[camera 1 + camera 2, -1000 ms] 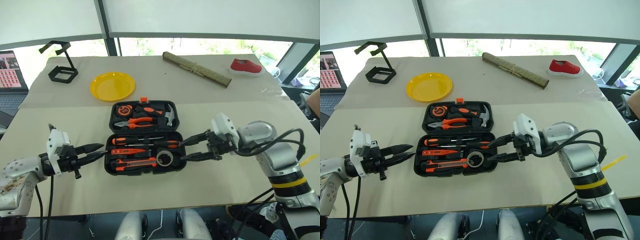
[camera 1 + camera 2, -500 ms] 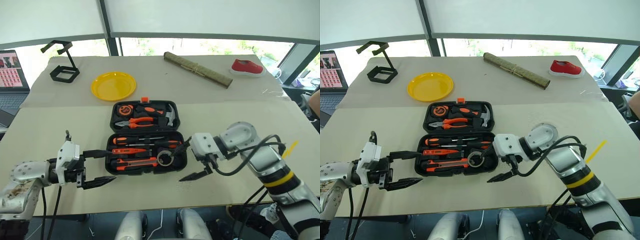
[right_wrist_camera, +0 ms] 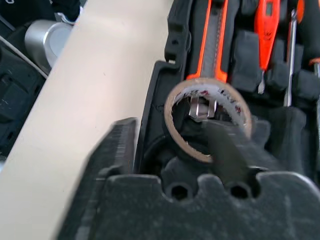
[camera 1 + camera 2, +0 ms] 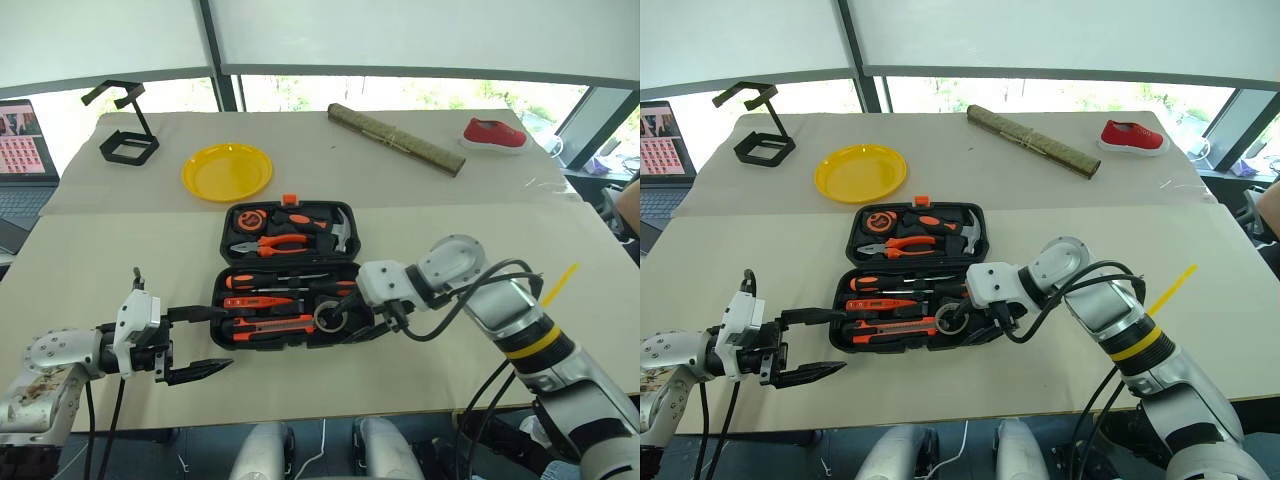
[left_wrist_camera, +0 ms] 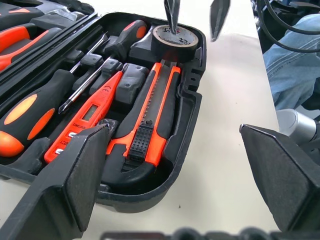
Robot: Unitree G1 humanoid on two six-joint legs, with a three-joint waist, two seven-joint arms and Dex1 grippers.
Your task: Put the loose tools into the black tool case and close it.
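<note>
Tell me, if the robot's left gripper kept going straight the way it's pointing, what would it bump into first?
Probably the black tool case. The left gripper, open, points at its near left end, one finger each side of that corner. Inside lies the utility knife. Depth is hard to judge.
</note>
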